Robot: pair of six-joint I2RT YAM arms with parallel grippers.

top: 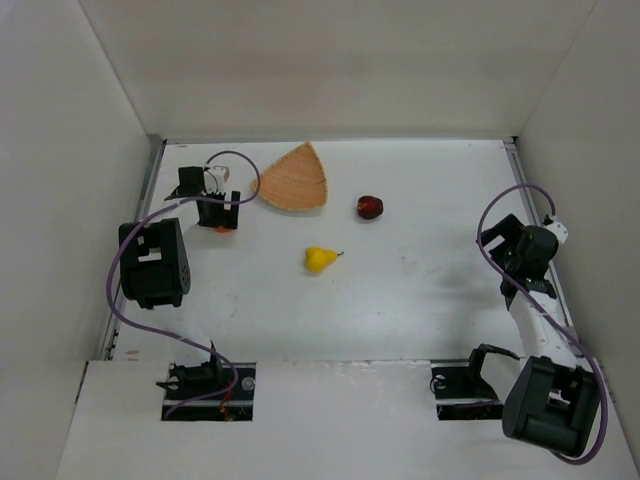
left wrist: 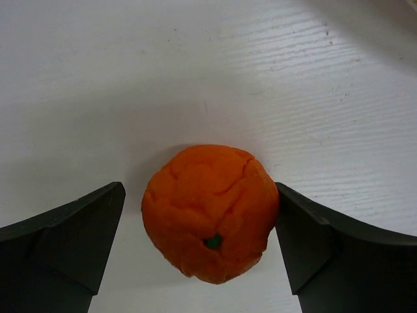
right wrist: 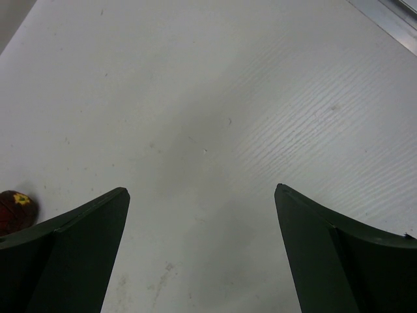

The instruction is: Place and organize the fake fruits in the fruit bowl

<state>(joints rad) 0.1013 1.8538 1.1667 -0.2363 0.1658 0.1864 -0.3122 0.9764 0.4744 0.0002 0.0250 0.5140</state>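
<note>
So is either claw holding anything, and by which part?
Nothing is held. The left claw stands open astride the orange; the right claw is open and empty.

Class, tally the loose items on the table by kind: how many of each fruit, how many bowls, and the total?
Orange: 1
Pear: 1
Apple: 1
Bowl: 1
Total: 4

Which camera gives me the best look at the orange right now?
Left wrist. The orange fills the middle of the frame between the open fingers, with its skin and green stem mark plain. The top external view shows only a sliver of it under the left gripper. The right wrist view misses it.
</note>
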